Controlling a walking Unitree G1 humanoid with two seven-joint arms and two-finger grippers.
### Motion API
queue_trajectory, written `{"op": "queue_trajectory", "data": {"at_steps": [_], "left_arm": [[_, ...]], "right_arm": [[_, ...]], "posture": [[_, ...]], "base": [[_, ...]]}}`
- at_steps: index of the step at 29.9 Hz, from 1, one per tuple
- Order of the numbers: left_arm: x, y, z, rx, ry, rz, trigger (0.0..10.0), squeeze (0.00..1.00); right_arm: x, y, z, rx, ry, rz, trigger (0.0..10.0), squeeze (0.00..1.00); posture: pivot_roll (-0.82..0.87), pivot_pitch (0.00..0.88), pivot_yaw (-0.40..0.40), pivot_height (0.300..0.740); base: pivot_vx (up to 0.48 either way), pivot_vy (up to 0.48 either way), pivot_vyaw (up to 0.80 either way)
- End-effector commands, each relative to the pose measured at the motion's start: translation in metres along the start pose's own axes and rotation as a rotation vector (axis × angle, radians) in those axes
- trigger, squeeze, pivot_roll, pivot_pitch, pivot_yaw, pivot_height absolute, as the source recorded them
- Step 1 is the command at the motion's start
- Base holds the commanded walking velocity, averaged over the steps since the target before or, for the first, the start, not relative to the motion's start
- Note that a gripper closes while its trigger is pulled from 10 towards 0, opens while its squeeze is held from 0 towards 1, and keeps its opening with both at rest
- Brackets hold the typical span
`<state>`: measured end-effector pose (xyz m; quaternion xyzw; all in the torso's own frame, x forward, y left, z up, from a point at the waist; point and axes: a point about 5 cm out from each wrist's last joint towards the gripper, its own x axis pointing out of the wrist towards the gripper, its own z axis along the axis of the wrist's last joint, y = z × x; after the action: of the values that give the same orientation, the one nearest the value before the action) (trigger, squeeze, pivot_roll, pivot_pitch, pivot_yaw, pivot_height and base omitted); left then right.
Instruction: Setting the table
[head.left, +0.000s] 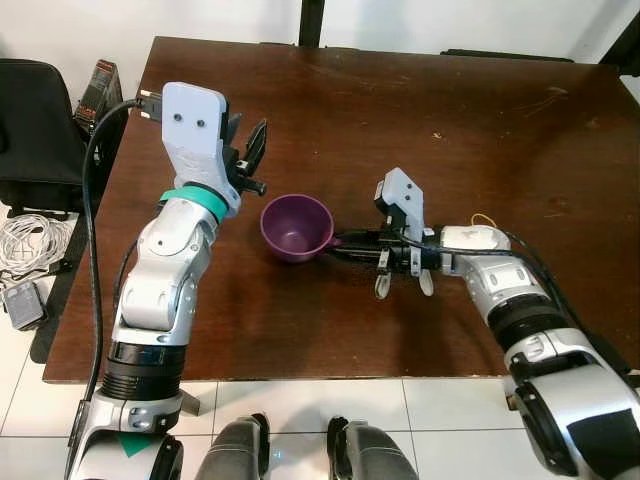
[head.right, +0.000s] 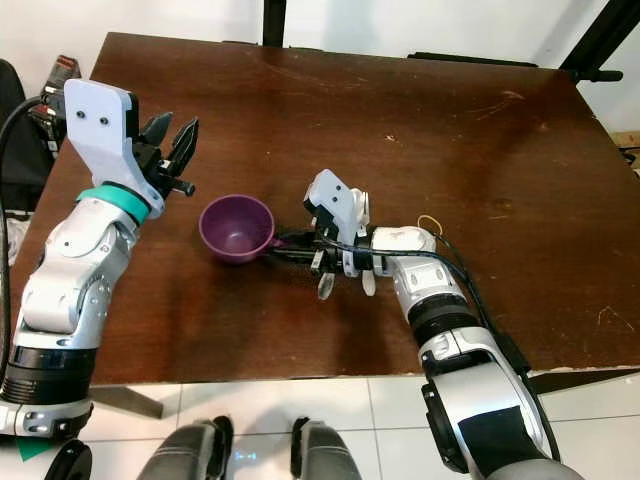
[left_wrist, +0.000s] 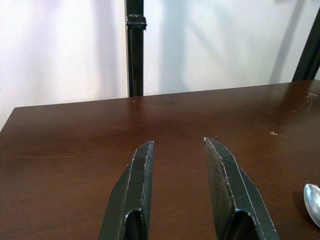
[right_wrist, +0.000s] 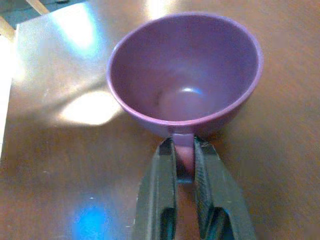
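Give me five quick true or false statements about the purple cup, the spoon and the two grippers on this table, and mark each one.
1. The right gripper is shut on the purple cup's handle. True.
2. The cup lies on its side. False: it stands upright on the table.
3. The left gripper holds a spoon. False: it is open and holds nothing.
4. The cup has food in it. False: it looks empty.
5. A spoon lies on the table. True.

Dark brown wooden desk (head.left: 400, 110), surface scuffed and scratched toward the far right. Purple cup (head.left: 296, 227) sits near its middle, handle pointing right. Spoons (head.left: 383, 288) lie just right of the cup. Yellow loop (head.left: 484, 219) farther right.
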<state>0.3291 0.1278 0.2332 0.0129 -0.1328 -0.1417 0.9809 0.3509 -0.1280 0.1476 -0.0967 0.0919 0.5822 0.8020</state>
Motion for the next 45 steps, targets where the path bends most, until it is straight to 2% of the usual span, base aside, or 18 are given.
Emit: {"op": "queue_trajectory", "data": {"at_steps": [1,9,14,15,25,30,32,33,34,35,37,38,39,40,42,43,44,45], "left_arm": [[-0.001,-0.003,-0.002,-0.004,0.01,-0.008,10.0,0.0],[-0.001,-0.002,-0.004,-0.004,0.019,-0.005,10.0,0.0],[0.001,-0.002,-0.005,-0.004,0.022,-0.009,10.0,0.0],[0.002,-0.003,-0.005,-0.004,0.023,-0.011,10.0,0.0],[0.002,-0.004,-0.007,-0.005,0.034,-0.028,10.0,0.0],[-0.006,0.004,-0.006,-0.06,0.074,-0.138,10.0,0.0],[-0.013,0.011,-0.006,-0.042,0.094,-0.191,10.0,0.0],[-0.024,0.019,-0.007,-0.004,0.119,-0.247,10.0,0.0],[-0.024,0.019,-0.007,-0.004,0.119,-0.247,10.0,0.0],[-0.036,0.027,-0.006,0.032,0.146,-0.305,10.0,0.0],[-0.036,0.027,-0.006,0.032,0.146,-0.305,10.0,0.0],[-0.052,0.034,-0.005,0.063,0.183,-0.371,10.0,0.0],[-0.052,0.034,-0.005,0.063,0.183,-0.371,10.0,0.0],[-0.068,0.039,-0.001,0.092,0.218,-0.454,10.0,0.0],[-0.068,0.039,-0.001,0.092,0.218,-0.454,10.0,0.0],[-0.082,0.042,0.002,0.128,0.251,-0.522,10.0,0.0],[-0.082,0.042,0.002,0.128,0.251,-0.522,10.0,0.0],[-0.095,0.044,0.005,0.174,0.291,-0.588,10.0,0.0]], "right_arm": [[-0.001,-0.002,0.004,0.01,-0.032,-0.01,0.0,0.0],[-0.008,-0.001,0.012,0.011,-0.129,-0.058,0.0,0.0],[-0.012,0.002,0.008,0.001,-0.141,-0.102,0.0,0.0],[-0.013,0.005,0.005,-0.019,-0.126,-0.113,10.0,0.0],[-0.016,0.011,-0.009,-0.088,-0.005,-0.101,10.0,0.0],[-0.022,0.006,-0.007,-0.115,0.036,-0.119,10.0,0.0],[-0.024,0.004,-0.006,-0.118,0.041,-0.126,10.0,0.0],[-0.026,0.002,-0.005,-0.124,0.051,-0.138,10.0,0.0],[-0.026,0.002,-0.005,-0.124,0.051,-0.138,10.0,0.0],[-0.03,-0.001,-0.005,-0.125,0.058,-0.152,10.0,0.0],[-0.03,-0.001,-0.005,-0.125,0.058,-0.152,10.0,0.0],[-0.034,-0.005,-0.005,-0.123,0.067,-0.177,10.0,0.0],[-0.034,-0.005,-0.005,-0.123,0.067,-0.177,10.0,0.0],[-0.038,-0.008,-0.005,-0.117,0.075,-0.194,10.0,0.0],[-0.038,-0.008,-0.005,-0.117,0.075,-0.194,10.0,0.0],[-0.041,-0.011,-0.005,-0.109,0.077,-0.211,10.0,0.0],[-0.041,-0.011,-0.005,-0.109,0.077,-0.211,10.0,0.0],[-0.04,-0.011,-0.003,-0.09,0.056,-0.212,10.0,0.0]], "posture": [[0.03,0.101,-0.02,0.74],[0.03,0.095,-0.009,0.74],[0.03,0.088,-0.001,0.74],[0.02,0.085,0.004,0.74],[0.02,0.08,0.009,0.74],[0.02,0.075,0.007,0.74],[0.03,0.074,0.005,0.74],[0.05,0.075,0.005,0.74],[0.05,0.075,0.005,0.74],[0.06,0.077,0.006,0.74],[0.06,0.077,0.006,0.74],[0.07,0.082,0.006,0.74],[0.07,0.082,0.006,0.74],[0.08,0.085,0.004,0.74],[0.08,0.085,0.004,0.74],[0.09,0.089,0.003,0.74],[0.09,0.089,0.003,0.74],[0.1,0.095,-0.002,0.74]], "base": [[0.0,0.0,0.0],[0.0,0.0,0.0],[0.0,0.0,0.0],[0.0,0.0,0.0],[0.0,0.0,0.0],[0.0,0.0,0.0],[0.0,0.0,0.0],[0.0,0.0,0.0],[0.0,0.0,0.0],[0.0,0.0,0.0],[0.0,0.0,0.0],[0.0,0.0,0.0],[0.0,0.0,0.0],[0.0,0.0,0.0],[0.0,0.0,0.0],[0.0,0.0,0.0],[0.0,0.0,0.0],[0.0,0.0,0.0]]}}
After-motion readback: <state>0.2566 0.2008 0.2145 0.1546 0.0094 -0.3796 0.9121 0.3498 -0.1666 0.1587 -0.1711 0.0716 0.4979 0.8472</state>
